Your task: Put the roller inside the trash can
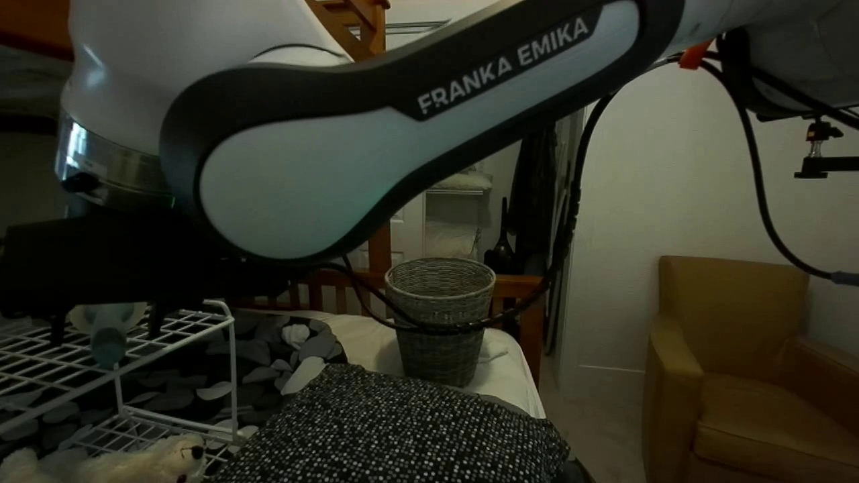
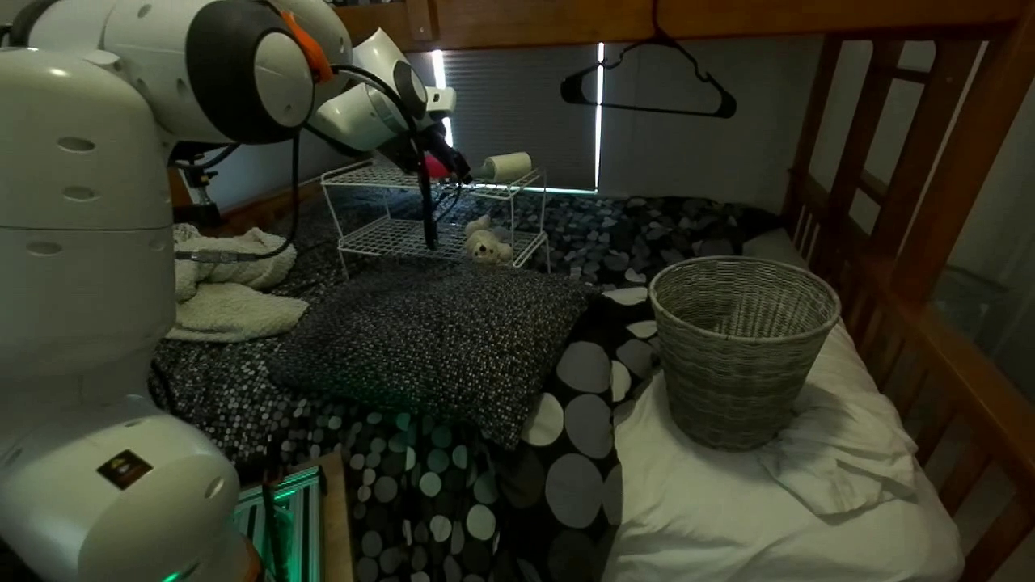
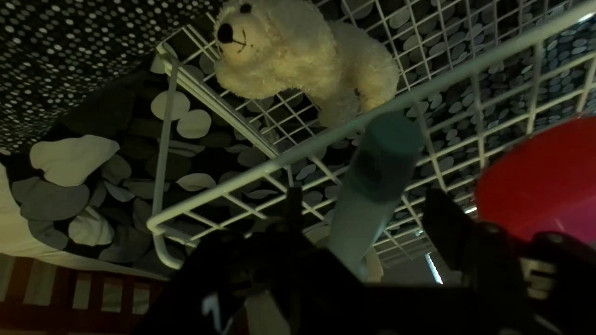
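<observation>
Grasping the roller (image 2: pixel 509 166) is judged to be the step in hand. On top of the rack (image 3: pixel 326 138), near one end, it appears to be laid, its handle (image 3: pixel 371 190) pointed toward the rack's edge. In the wrist view the handle is flanked by the jaws, which are held apart; a gap is seen on either side, but whether they are set low enough for a firm hold cannot be told. For the next move, the depth should be checked, the jaws closed evenly on the handle, and the roller raised clear of the rack before being carried across to the bin (image 2: pixel 732 380).

Upright on the white sheet (image 2: pixel 695 517), well apart from the rack, the bin is found. Inside it only bare woven wall is seen; its floor is hidden, so contents cannot be ruled out. By the rack are also borne a red thing (image 3: pixel 540 181) on top, beside the jaws, and a bear (image 3: pixel 293 56) on the lower level.
</observation>
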Controlling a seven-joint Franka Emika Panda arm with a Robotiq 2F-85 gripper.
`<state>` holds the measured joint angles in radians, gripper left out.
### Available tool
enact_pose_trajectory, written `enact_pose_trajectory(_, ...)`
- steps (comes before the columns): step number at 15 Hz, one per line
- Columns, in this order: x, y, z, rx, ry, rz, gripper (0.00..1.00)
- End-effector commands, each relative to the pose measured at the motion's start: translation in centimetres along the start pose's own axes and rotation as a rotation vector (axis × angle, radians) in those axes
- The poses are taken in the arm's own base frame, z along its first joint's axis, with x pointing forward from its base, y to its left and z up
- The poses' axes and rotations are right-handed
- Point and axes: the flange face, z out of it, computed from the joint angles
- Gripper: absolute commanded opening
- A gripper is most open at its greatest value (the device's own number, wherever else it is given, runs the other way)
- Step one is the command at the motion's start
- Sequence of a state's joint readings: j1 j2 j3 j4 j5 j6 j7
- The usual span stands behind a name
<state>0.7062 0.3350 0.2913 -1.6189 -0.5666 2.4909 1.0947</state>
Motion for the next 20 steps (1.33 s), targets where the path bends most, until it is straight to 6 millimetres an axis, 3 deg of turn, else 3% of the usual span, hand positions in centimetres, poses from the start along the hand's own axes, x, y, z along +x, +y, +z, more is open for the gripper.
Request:
enact_pose_trajectory(1, 0.3, -1.2, 0.8, 0.011, 0.0, -0.002, 0.37)
enact_pose_trajectory(5, -0.2, -1.8, 1.7, 0.007, -0.065, -0.004, 0.07)
enact_pose_trajectory(9, 0.3, -1.2, 1.3, -0.02, -0.063, 0.015, 0.07)
enact_pose_trajectory(14, 2.9, 1.6, -2.9, -0.159, 0.141, 0.115, 0.07)
enact_pose_trajectory(18, 3.9, 2.1, -6.7, -0.272, 0.317, 0.145, 0.07)
enact_pose_trajectory(20, 4.0, 2.7, -7.5, -0.373, 0.385, 0.177, 0.07)
